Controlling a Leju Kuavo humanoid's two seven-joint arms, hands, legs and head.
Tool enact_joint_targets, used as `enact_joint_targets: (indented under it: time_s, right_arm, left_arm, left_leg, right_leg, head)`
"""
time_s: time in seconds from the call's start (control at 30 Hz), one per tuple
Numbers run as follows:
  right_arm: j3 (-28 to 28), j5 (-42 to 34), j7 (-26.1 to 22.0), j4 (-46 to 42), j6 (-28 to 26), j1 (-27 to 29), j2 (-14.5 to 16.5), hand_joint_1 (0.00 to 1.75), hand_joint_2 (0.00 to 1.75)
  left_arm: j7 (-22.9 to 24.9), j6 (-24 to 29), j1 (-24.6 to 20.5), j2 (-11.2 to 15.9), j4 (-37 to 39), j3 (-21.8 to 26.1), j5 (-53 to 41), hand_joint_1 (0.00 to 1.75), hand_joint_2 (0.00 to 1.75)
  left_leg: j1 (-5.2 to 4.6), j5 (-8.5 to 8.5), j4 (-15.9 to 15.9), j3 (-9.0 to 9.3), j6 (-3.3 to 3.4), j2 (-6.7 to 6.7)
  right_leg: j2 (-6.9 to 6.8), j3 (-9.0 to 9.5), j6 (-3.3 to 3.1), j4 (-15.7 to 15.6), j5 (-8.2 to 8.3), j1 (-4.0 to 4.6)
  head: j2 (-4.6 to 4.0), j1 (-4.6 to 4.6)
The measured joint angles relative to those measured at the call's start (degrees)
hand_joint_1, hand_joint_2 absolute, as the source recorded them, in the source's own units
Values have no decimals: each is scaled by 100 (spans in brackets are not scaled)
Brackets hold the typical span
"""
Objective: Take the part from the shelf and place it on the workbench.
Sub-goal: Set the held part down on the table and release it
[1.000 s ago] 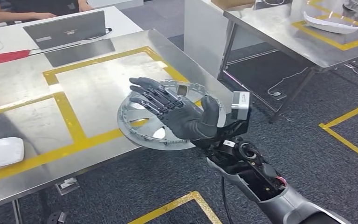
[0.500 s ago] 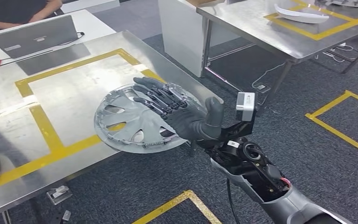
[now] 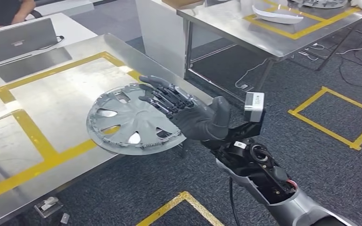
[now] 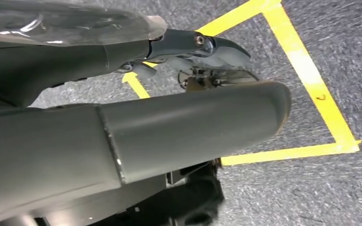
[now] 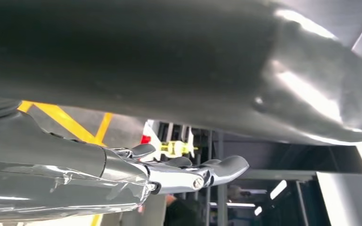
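Dark grey carpet [image 3: 311,155] is covering the floor, with yellow tape lines [image 3: 330,132] marking out squares. A steel table [image 3: 66,61], itself taped in yellow, is standing at left; a second steel table [image 3: 273,42] is standing beyond. Cables [image 3: 353,66] are lying near its legs.

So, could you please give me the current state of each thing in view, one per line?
Hubcap: lying flat on the workbench, its near edge overhanging the table edge.
Right hand: palm up, fingers spread over the hubcap's rim; whether it grips is unclear.
Left hand: hanging above the carpet, holding nothing visible.
Workbench: bears the hubcap across its yellow tape line.
Laptop: lid open.
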Motion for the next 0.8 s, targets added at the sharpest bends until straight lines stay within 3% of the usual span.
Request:
enact_joint_targets:
  time_s: [0.07,0.1,0.13,0.2,0.27,0.3,0.37,0.43,0.47,0.53,0.57,0.6,0.63,0.67,0.73,0.8]
  right_arm:
    - [-15,9,5,-18,-21,22,-20,0,0]
    - [-19,15,8,-23,-27,32,-32,0,0]
    - [-22,18,9,-29,-32,39,-43,0,0]
    - [-26,32,10,-48,-34,41,-57,0,0]
    - [-29,54,9,-75,-34,37,-61,0,0]
    - [-31,63,9,-85,-37,36,-62,0,0]
    - [-35,73,8,-97,-40,35,-65,0,0]
    - [-39,74,8,-123,-41,31,-66,0,0]
    - [-40,74,7,-140,-41,28,-65,0,0]
    - [-45,74,10,-160,-41,28,-65,0,0]
    - [-47,74,13,-162,-43,31,-66,0,0]
    - [-51,74,15,-163,-47,34,-66,0,0]
    - [-57,74,15,-164,-52,35,-66,0,0]
    - [-63,74,15,-166,-59,36,-66,0,0]
    - [-75,74,15,-171,-76,34,-66,0,0]
    - [-92,75,15,-181,-105,31,-67,0,0]
  left_arm:
    - [6,-7,14,1,0,0,-1,0,0]
    - [9,-9,19,-1,0,0,1,0,0]
    - [12,-11,21,-3,0,0,3,0,0]
    - [13,-14,19,-10,0,0,14,0,0]
    - [16,-8,15,-12,0,0,29,0,0]
    - [18,-3,15,-11,0,0,38,0,0]
    - [24,8,13,-9,0,0,49,0,0]
    - [27,13,5,-7,0,-1,53,0,0]
    - [28,14,1,-6,0,-2,54,0,0]
    - [29,17,7,-6,0,-2,57,0,0]
    - [30,19,16,-6,0,-3,62,0,0]
    - [32,20,26,-7,0,-3,71,0,0]
    - [33,20,33,-8,0,-4,80,0,0]
    - [34,20,34,-7,0,-4,91,0,0]
    - [35,25,27,-4,0,-4,114,0,0]
    - [39,34,22,-3,0,-4,138,0,0]
  left_leg:
    - [-18,-7,3,-1,18,91]
    - [-24,-12,7,1,21,138]
    - [-27,-18,11,7,18,181]
    - [-33,-45,28,30,-5,256]
    - [-64,-76,60,40,-45,311]
    - [-80,-84,68,41,-65,345]
    - [-92,-87,63,50,-108,425]
    - [-73,-198,180,16,-169,360]
    - [-59,-345,407,-80,-198,261]
    - [-38,-746,1216,-454,-241,55]
    - [-34,-888,1614,-649,-253,15]
    - [-32,-926,1847,-774,-257,1]
    - [-31,-839,1829,-785,-253,-3]
    - [-29,-647,1566,-680,-242,-15]
    - [-17,-211,688,-293,-202,-158]
    - [-19,-25,146,-67,-160,-290]
  right_leg:
    - [-77,-355,24,778,-322,-13]
    - [-87,-420,29,923,-332,-15]
    - [-98,-363,28,827,-227,-17]
    - [-205,40,4,44,165,-13]
    - [-360,377,-50,-637,384,18]
    - [-392,431,-80,-773,401,33]
    - [-304,420,-144,-800,411,39]
    - [-213,427,-203,-835,444,17]
    - [-174,430,-229,-852,462,1]
    - [-90,418,-257,-858,480,-10]
    - [-42,411,-260,-856,483,-10]
    - [12,409,-262,-855,484,-10]
    - [66,412,-261,-853,485,-10]
    - [123,419,-260,-851,486,-11]
    - [227,424,-242,-844,486,-4]
    - [316,397,-194,-836,498,3]
  head:
    - [0,52]
    - [0,66]
    - [0,84]
    - [0,131]
    - [0,165]
    - [0,159]
    - [0,125]
    - [0,98]
    - [0,69]
    - [0,-20]
    - [0,-56]
    - [0,-78]
    - [0,-91]
    - [0,-102]
    - [0,-122]
    - [0,-129]
